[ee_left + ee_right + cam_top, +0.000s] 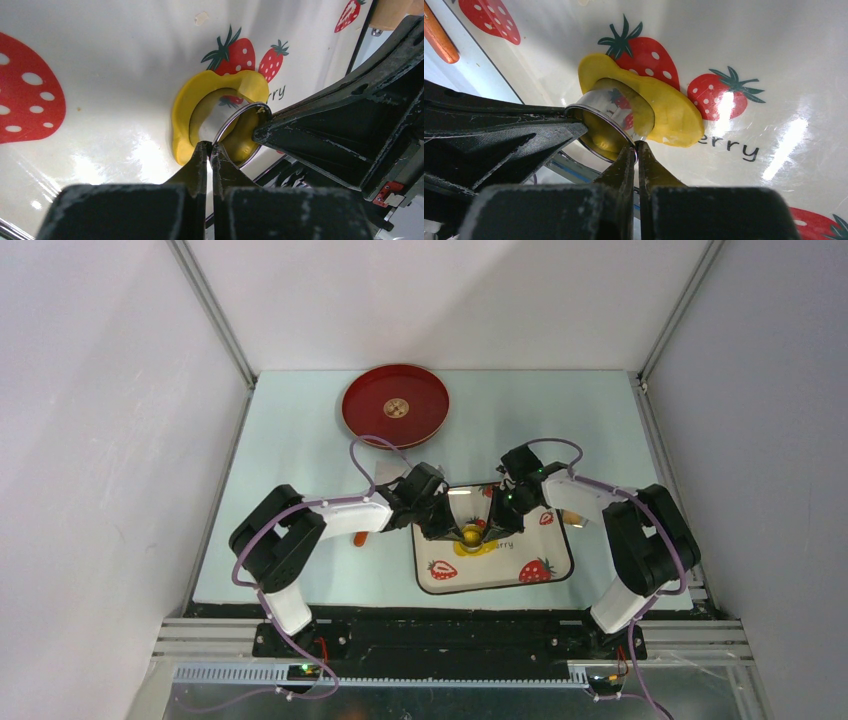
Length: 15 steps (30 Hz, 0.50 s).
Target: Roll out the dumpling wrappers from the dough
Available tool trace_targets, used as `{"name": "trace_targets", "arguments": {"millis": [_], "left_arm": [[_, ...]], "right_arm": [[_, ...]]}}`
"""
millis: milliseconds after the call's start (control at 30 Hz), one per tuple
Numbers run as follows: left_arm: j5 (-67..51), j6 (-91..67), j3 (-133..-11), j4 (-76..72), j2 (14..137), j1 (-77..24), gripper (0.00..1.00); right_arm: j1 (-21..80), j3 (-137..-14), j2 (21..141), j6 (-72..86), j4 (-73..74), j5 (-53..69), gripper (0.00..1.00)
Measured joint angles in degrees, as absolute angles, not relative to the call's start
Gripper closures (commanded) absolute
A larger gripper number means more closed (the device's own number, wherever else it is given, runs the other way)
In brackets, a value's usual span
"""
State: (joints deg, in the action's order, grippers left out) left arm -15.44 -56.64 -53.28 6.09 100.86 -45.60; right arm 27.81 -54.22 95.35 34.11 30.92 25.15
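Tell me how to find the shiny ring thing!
Look at the white strawberry tray, then the yellow dough on it. The metal ring tilts up from that dough, right where the left gripper and right gripper both reach it. It is the only silvery, mirror-shiny thing there; the dough is soft yellow.

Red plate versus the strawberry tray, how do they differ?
The red plate is round; the strawberry tray is rectangular, white, printed. The plate lies farther back, the tray nearer. The plate carries a small gold emblem; the tray carries yellow dough. Both lie flat.
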Motion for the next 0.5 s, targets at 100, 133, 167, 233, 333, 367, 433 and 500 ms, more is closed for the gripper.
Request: {"name": "trace_targets", "arguments": {"millis": [100,133,167,233,333,367,433,500], "left_arm": [[-15.42,-56.82,-53.23,6.04,100.86,-45.60,1.00],[-15.42,-56.93,-53.21,6.04,100.86,-45.60,1.00],[-15.42,-56.97,-53.19,6.02,100.86,-45.60,1.00],[-15.42,-56.99,-53.19,6.02,100.86,-45.60,1.00],[-15.42,-56.99,-53.19,6.02,100.86,-45.60,1.00],[-15.40,-56.99,-53.19,6.02,100.86,-45.60,1.00],[-15.42,-56.99,-53.19,6.02,100.86,-45.60,1.00],[-15.42,-56.99,-53.19,6.02,100.86,-45.60,1.00]], "right_arm": [[27.81,-53.58,94.96,34.39,30.13,25.19,1.00],[27.81,-53.41,94.85,34.50,29.91,25.19,1.00],[27.81,-53.23,94.70,34.54,29.67,25.21,1.00],[27.81,-52.95,94.50,34.59,29.30,25.19,1.00],[27.81,-52.69,94.30,34.85,28.97,25.19,1.00],[27.81,-52.62,94.26,34.94,28.88,25.19,1.00],[27.79,-52.60,94.26,34.96,28.84,25.21,1.00],[27.79,-52.60,94.26,34.94,28.82,25.23,1.00]]}}
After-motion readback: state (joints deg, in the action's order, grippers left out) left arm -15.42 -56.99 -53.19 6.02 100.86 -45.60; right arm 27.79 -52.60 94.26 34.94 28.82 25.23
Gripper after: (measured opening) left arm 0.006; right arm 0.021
